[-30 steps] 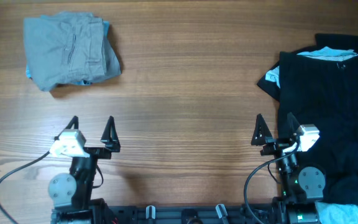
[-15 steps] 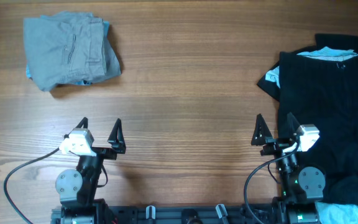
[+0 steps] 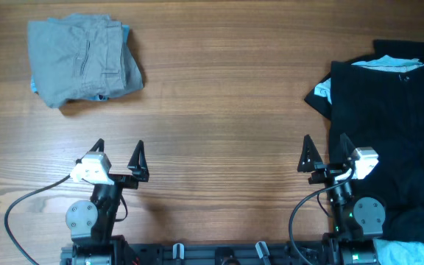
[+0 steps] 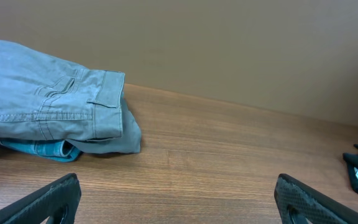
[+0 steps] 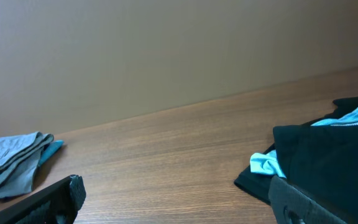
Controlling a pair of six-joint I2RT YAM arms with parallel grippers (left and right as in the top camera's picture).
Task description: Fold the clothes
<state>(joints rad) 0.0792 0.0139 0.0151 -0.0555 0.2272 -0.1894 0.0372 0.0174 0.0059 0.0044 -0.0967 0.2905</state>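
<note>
Folded grey shorts (image 3: 83,60) lie at the table's far left on top of a light-blue garment (image 3: 35,86); they also show in the left wrist view (image 4: 48,106) and small in the right wrist view (image 5: 11,165). A heap of black garments (image 3: 392,132) with bits of light-blue cloth (image 3: 321,90) covers the right side, and shows in the right wrist view (image 5: 334,155). My left gripper (image 3: 118,156) is open and empty near the front edge. My right gripper (image 3: 325,152) is open and empty, next to the black heap's left edge.
The wooden table (image 3: 219,110) stretches between the two piles. A plain beige wall (image 4: 229,43) stands behind the table. Cables and arm bases (image 3: 219,250) sit along the front edge.
My left gripper shifted a little right and lower between one second ago and half a second ago, then stayed still. The right arm and the clothes have not moved.
</note>
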